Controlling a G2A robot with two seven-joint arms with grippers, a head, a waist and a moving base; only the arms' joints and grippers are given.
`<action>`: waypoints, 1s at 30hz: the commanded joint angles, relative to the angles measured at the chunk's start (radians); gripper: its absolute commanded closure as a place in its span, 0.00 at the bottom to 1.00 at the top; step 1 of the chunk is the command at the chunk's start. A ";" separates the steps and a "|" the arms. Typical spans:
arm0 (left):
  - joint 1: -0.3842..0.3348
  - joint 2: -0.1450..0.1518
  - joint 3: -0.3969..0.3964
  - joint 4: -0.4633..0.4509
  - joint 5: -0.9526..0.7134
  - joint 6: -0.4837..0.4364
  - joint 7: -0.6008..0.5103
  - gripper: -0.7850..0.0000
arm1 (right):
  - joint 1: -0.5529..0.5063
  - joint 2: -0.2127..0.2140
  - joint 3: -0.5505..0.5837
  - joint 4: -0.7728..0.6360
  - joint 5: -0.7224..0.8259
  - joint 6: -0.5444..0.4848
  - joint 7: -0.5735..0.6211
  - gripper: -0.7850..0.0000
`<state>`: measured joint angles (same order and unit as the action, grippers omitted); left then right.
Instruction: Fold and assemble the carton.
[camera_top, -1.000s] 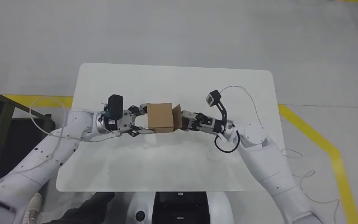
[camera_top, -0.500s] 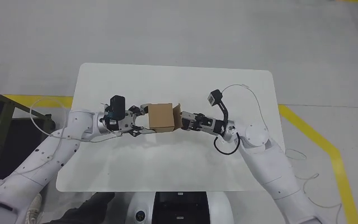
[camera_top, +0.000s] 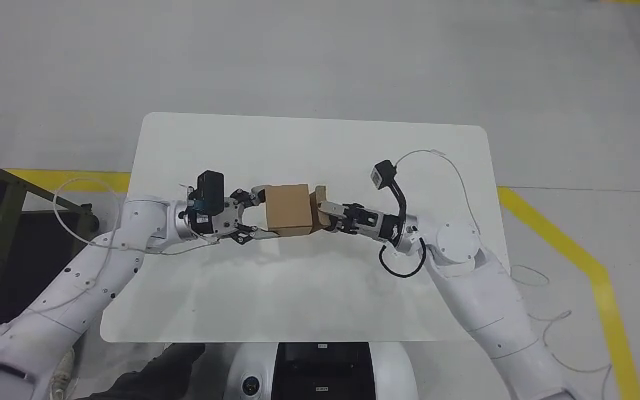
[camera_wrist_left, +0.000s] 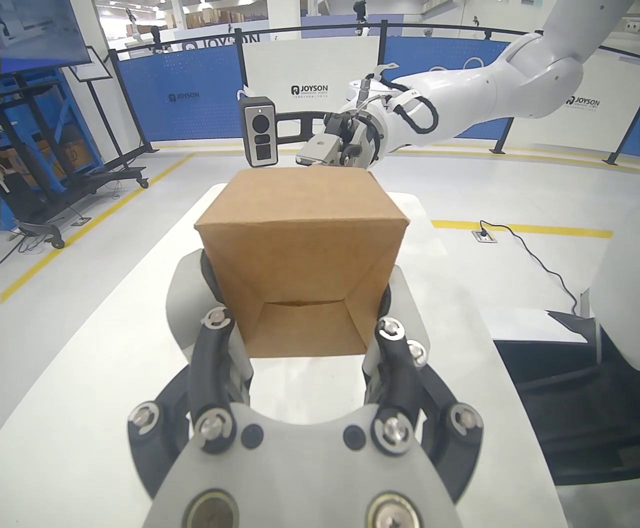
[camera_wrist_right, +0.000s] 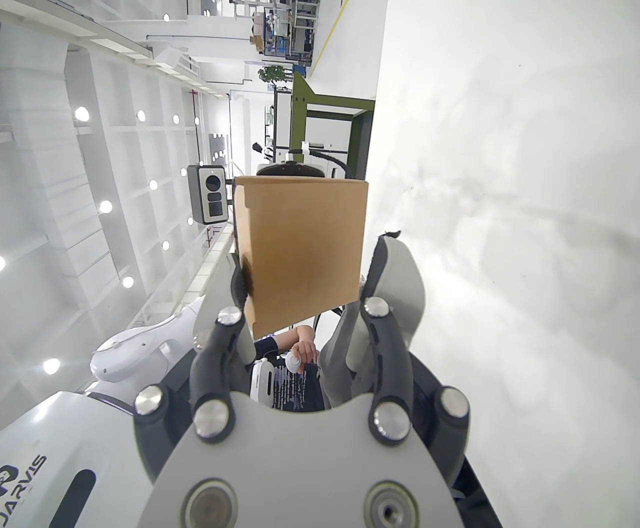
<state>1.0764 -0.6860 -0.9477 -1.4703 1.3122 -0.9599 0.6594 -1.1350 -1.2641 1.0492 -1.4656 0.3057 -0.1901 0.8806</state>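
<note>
The brown carton (camera_top: 287, 208) is held in the air above the middle of the white table (camera_top: 300, 290). My left gripper (camera_top: 248, 213) is shut on its left end, one finger (camera_wrist_left: 200, 300) against each side wall of the carton (camera_wrist_left: 300, 235). My right gripper (camera_top: 325, 215) is at the carton's right end, open, against the end flap (camera_top: 319, 203). In the right wrist view the flap (camera_wrist_right: 300, 250) lies between the spread fingers of this gripper (camera_wrist_right: 310, 270), and one fingertip (camera_wrist_right: 242, 285) touches its edge. The flap still stands out from the carton's end.
Bare table surface lies in front of and behind the carton. A dark cart (camera_top: 20, 240) stands beside the table's left edge. A yellow floor line (camera_top: 560, 240) runs to the right of the table.
My right gripper has closed partway, and the end flap still stands out from the carton. The left gripper has kept still.
</note>
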 joint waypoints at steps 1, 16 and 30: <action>0.003 -0.001 -0.005 -0.002 0.007 0.002 -0.001 0.56 | 0.000 0.000 -0.002 -0.005 -0.009 0.000 -0.007 0.44; 0.021 -0.017 -0.029 -0.008 0.029 0.015 -0.026 0.57 | -0.009 0.004 -0.013 -0.071 -0.107 0.043 -0.081 0.51; 0.028 -0.032 -0.050 0.006 0.026 0.001 -0.037 0.60 | -0.041 0.008 0.020 -0.085 0.015 -0.034 -0.059 0.38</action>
<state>1.1039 -0.7166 -0.9964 -1.4646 1.3364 -0.9571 0.6234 -1.1758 -1.2562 1.0686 -1.5523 0.3208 -0.2237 0.8218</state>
